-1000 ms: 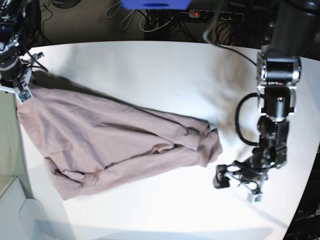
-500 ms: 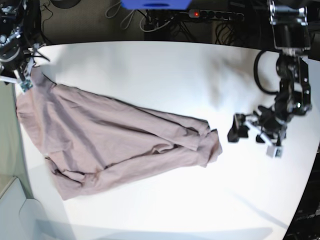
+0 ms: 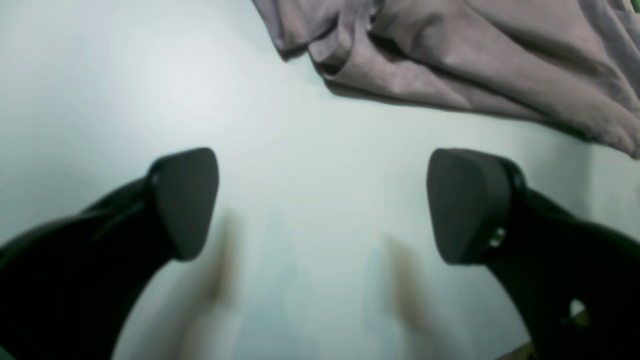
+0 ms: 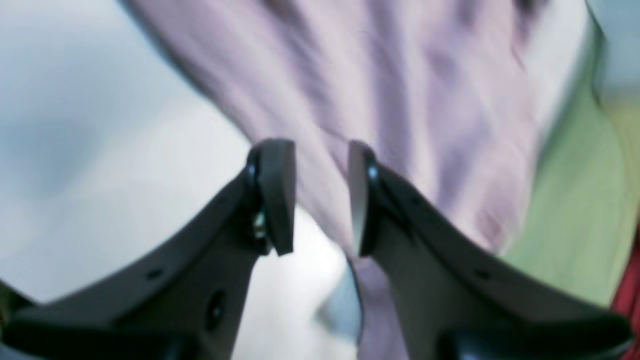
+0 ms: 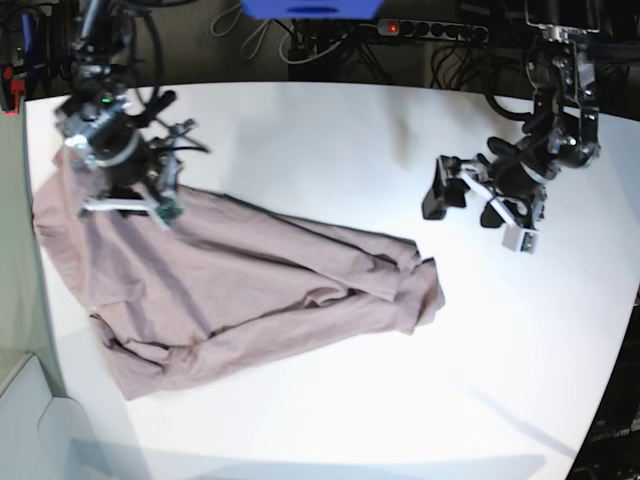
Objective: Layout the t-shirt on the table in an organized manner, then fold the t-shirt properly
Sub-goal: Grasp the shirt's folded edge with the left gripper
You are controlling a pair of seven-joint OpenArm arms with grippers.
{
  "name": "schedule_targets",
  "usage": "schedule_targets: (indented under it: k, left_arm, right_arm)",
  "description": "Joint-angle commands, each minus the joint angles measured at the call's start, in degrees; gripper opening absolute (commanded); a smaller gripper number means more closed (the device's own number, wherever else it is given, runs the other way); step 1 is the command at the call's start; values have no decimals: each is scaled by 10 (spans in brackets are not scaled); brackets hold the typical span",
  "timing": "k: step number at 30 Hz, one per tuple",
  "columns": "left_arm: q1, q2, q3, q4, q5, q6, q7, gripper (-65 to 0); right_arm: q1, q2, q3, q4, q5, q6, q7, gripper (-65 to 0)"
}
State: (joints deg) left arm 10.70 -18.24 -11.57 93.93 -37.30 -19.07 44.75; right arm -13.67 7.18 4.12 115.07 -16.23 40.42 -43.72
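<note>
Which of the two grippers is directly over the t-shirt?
The right gripper: it hangs over the t-shirt. The left gripper is over bare table.

The mauve-pink t-shirt is lying crumpled and unfolded on the white table, stretching across the table's left half in long diagonal creases. One end is bunching into a rumpled knot near the table's middle; the opposite end is reaching the table's left edge.

no readable txt, labels or nos. anywhere in these views.
</note>
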Motion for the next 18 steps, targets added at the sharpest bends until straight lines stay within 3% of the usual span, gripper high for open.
schedule_targets:
  k: [1, 4, 9, 13, 18]
  left_arm:
    - [2, -6, -3, 11, -7, -1, -8, 0]
    - [10, -6, -3, 11, -8, -1, -9, 0]
    - [26, -5, 15, 23, -7, -31, -9, 0]
    - [42, -4, 20, 65, -7, -36, -10, 0]
    - [4, 25, 24, 116, 9, -31, -5, 0]
  right_arm:
    - [13, -7, -20, 9, -11, -4, 10, -456]
    - [19, -42, -72, 9, -56, -4, 13, -440]
    - [36, -99, -123, 8, -90, -4, 15, -331]
    - [45, -103, -152, 7, -90, -4, 11, -294]
    - [39, -101, -151, -13, -91, -4, 10, -295]
